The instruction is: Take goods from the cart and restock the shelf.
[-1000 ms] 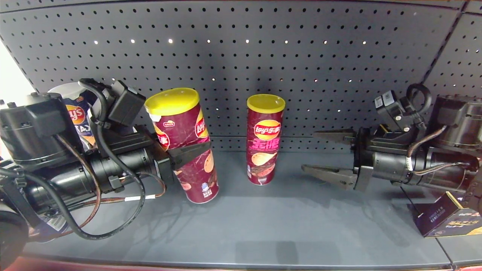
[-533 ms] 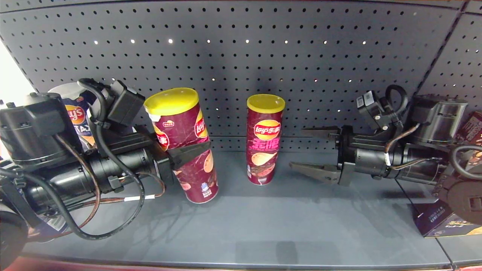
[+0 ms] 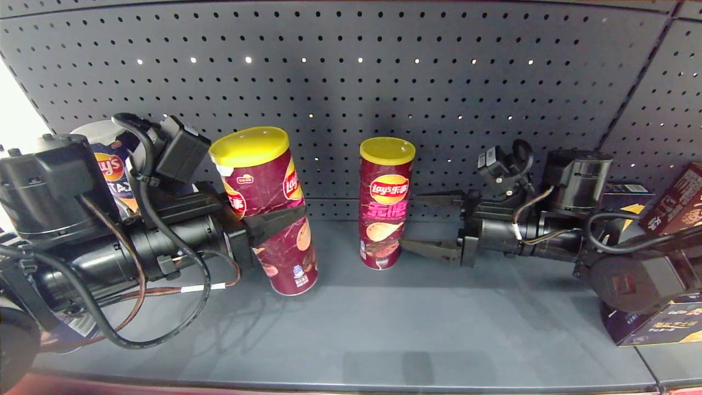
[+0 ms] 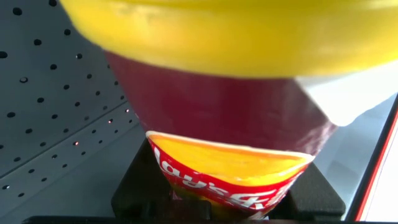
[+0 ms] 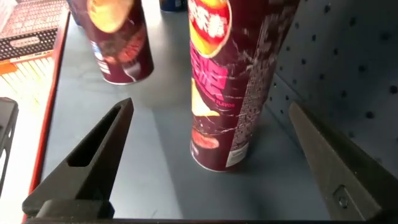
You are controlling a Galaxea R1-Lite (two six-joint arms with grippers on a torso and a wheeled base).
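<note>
A maroon chips can (image 3: 263,208) with a yellow lid leans tilted, its base low at the shelf floor (image 3: 439,329). My left gripper (image 3: 279,216) is shut on its middle. In the left wrist view the can (image 4: 217,106) rises right in front of the gripper (image 4: 230,196). A second, matching can (image 3: 385,203) stands upright near the pegboard. My right gripper (image 3: 412,222) is open just to its right, fingertips level with the can's lower half. In the right wrist view that can (image 5: 239,81) stands between and beyond the spread fingers (image 5: 93,168), with the held can (image 5: 118,43) farther off.
A blue chips can (image 3: 112,170) stands at the far left behind my left arm. Dark boxes (image 3: 652,323) and a reddish box (image 3: 674,203) sit at the right. The pegboard (image 3: 351,82) closes the back. Bare shelf floor lies in front of both cans.
My right arm has moved left along the shelf, bringing its open gripper up beside the upright can. The left arm and its can have stayed put.
</note>
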